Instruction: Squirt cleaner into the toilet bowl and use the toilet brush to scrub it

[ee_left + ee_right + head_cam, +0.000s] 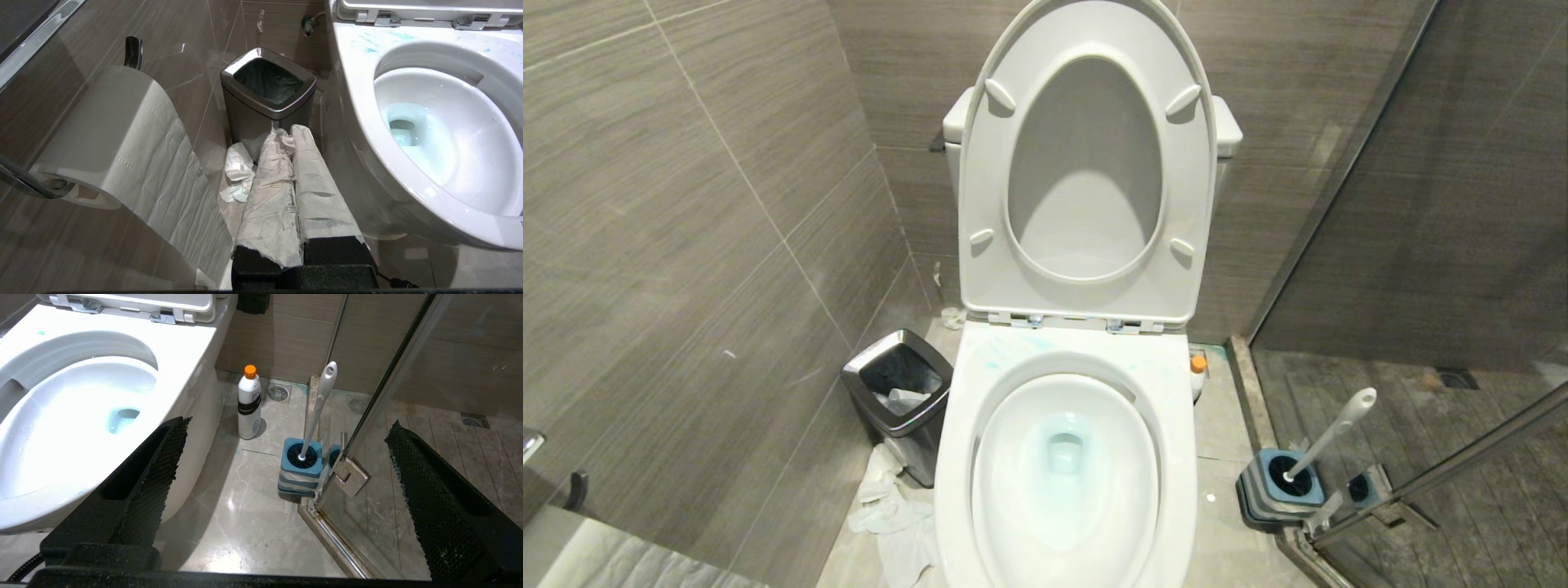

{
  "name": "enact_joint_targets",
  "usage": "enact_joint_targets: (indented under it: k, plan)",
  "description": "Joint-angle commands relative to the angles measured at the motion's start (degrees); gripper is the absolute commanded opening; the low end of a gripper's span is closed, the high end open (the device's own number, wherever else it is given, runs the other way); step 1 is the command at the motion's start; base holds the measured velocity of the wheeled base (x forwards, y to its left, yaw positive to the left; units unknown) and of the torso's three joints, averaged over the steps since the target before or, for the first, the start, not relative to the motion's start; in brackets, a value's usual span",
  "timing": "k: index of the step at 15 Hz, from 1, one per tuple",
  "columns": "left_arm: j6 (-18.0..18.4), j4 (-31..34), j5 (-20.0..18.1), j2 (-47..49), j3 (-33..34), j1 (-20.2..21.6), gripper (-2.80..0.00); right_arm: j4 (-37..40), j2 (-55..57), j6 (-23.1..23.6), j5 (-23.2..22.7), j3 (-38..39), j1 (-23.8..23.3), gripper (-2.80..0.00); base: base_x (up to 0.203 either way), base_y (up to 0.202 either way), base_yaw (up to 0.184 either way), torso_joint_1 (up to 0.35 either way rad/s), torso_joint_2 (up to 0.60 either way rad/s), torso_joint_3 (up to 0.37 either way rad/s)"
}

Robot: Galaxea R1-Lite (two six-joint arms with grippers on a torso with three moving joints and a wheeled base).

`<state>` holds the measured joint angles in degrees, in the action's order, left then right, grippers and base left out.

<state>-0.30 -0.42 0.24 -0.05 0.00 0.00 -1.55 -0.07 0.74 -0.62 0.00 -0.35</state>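
Your first job is to pick up the cleaner (pixel 249 403). It stands upright on the floor, to the right of the toilet bowl (pixel 1068 465) and close to the far wall, with its orange cap on top. The right gripper (pixel 286 457) hangs low on that side, and its jaws are wide open with nothing in them. Use that arm, because it is the near one. Come at the bottle from the side and grab the white body around the middle, not the cap. Keep it standing straight so it does not fall over.

The toilet brush (pixel 1327 437) leans in its blue holder (pixel 302 467) a bit nearer to you and further right, just beside the glass door (pixel 408 396). Steer between the brush handle and the side of the toilet, and do not bump the door or its metal hinge (pixel 351 477).

The seat and lid are already up, so the bowl is open. There is blue water at the bottom and blue smears on the far rim.

The left gripper (pixel 292 134) is on the left side with its paper-wrapped jaws closed together, holding nothing. Near it are a waste bin (pixel 267 87), a paper roll (pixel 114 134) on the wall, and crumpled paper (pixel 237 171) on the floor. Leave all of those alone.
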Motion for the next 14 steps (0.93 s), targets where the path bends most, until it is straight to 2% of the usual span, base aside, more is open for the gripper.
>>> enact_joint_targets:
  k: [1, 14]
  plan:
    - [0.0, 0.0, 0.0, 0.0, 0.4, 0.0, -2.80, 0.0, 0.0, 0.0, 0.0, 0.6, 0.0, 0.00, 0.000, 0.000, 0.000, 0.000, 0.00, 0.000]
    - [0.0, 0.0, 0.0, 0.0, 0.4, 0.0, -2.80, 0.0, 0.0, 0.0, 0.0, 0.6, 0.0, 0.00, 0.000, 0.000, 0.000, 0.000, 0.00, 0.000]
